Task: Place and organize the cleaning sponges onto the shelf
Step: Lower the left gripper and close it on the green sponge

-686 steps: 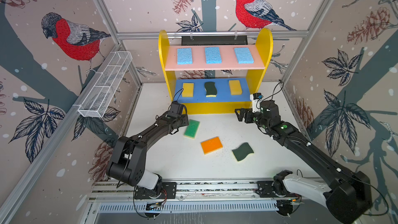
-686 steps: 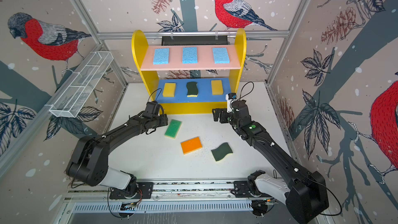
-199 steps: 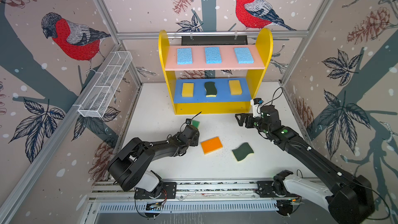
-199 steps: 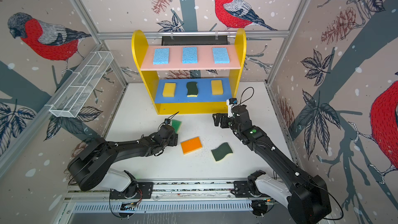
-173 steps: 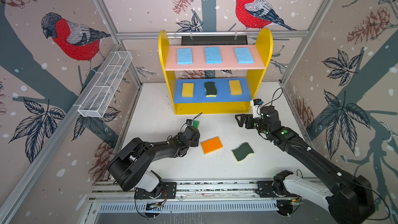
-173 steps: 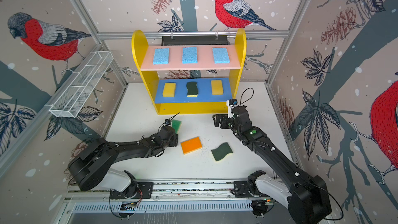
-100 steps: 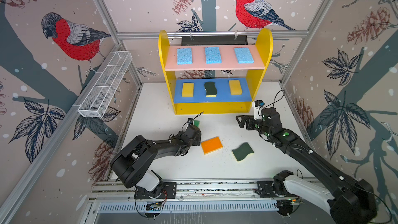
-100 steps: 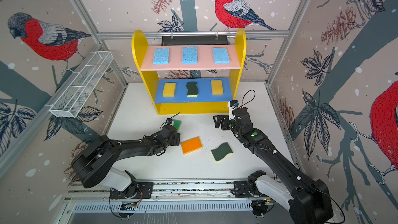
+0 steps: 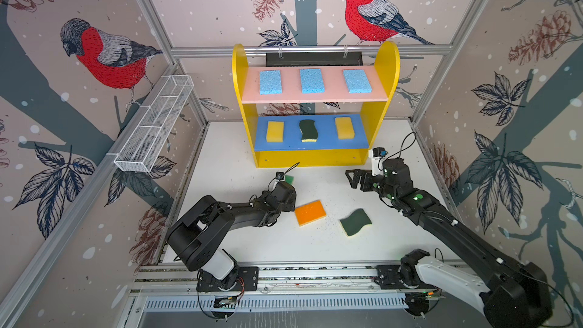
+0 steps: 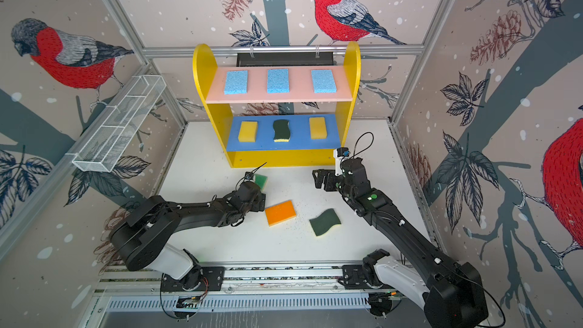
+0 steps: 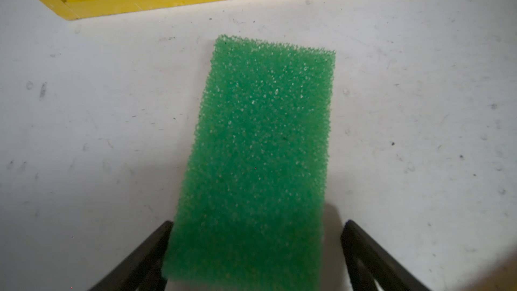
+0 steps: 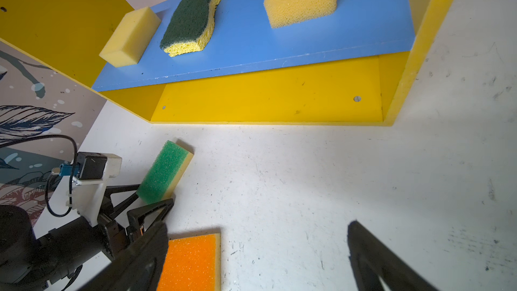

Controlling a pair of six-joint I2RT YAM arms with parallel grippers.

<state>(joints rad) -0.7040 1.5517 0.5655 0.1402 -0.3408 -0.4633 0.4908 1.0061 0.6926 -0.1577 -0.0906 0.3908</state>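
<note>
Since a few seconds back our left arm has swung down low across the counter (image 9: 220,159), and in both top views the green-topped sponge (image 9: 288,179) pokes out past it, just in front of the shelf (image 9: 383,67). Left wrist view: the left gripper (image 11: 257,223) is released, spread loosely around that sponge's near end with a gap on one side. Right wrist view: our right gripper (image 12: 258,224) is spread wide with nothing in it, near the orange-topped sponge (image 12: 190,261).

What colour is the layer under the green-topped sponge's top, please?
Yellow; the green-topped sponge shows it best in the right wrist view.
</note>
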